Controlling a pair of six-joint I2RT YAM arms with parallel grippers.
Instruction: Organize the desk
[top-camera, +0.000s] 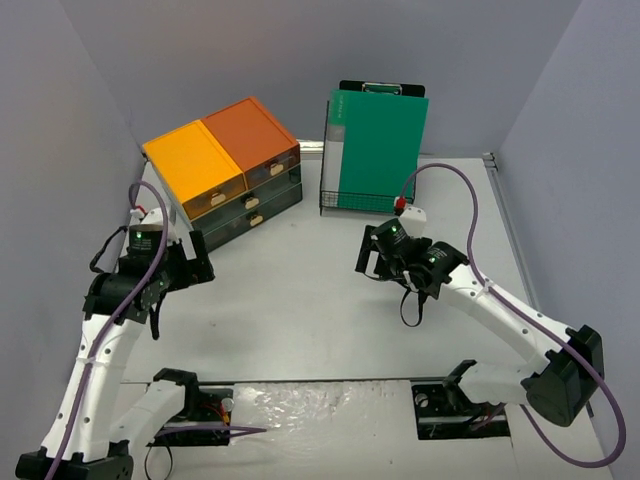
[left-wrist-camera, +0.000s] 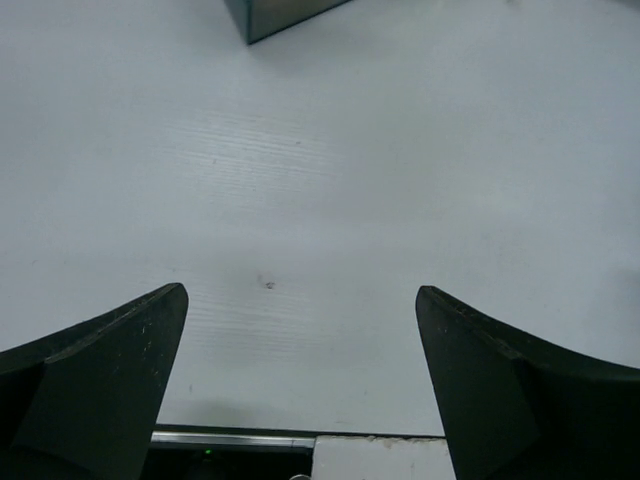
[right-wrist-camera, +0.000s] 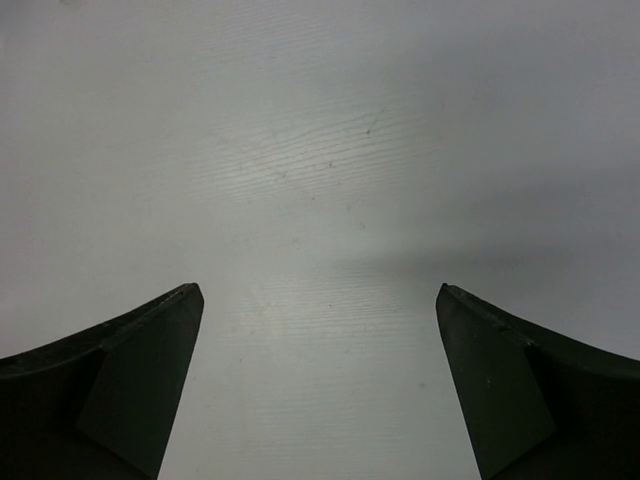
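Tabletop (top-camera: 300, 310): pale and flat, runs from the arm mounts at the near edge to the back wall, shows bare between both sets of jaws.

Left gripper (left-wrist-camera: 300, 290): jaws wide apart, nothing between them, only white surface and one small dark speck below. Right gripper (right-wrist-camera: 318, 288): jaws equally wide and empty, over plain surface with faint scratches. Height above the surface not readable in either wrist view.

Further out, in the overhead view: left gripper (top-camera: 197, 266) just beside the near corner of the drawer unit (top-camera: 235, 175), whose dark corner also shows at the top of the left wrist view. Right gripper (top-camera: 370, 258) near, but apart from, the wire rack (top-camera: 352, 203) holding the green board (top-camera: 378, 150) upright at the back.

Step in hand, as a judgement: a pause between placings, or the close of the job. Nothing loose to be seen on the surface, drawers seemingly pushed in, board stood in its rack.

Next move, likely: draw both arms back toward the near edge. Otherwise, if the drawer unit's skewed set counts as untidy, press its side with the left jaws and square it up slowly, without tipping it or dragging cable across it.
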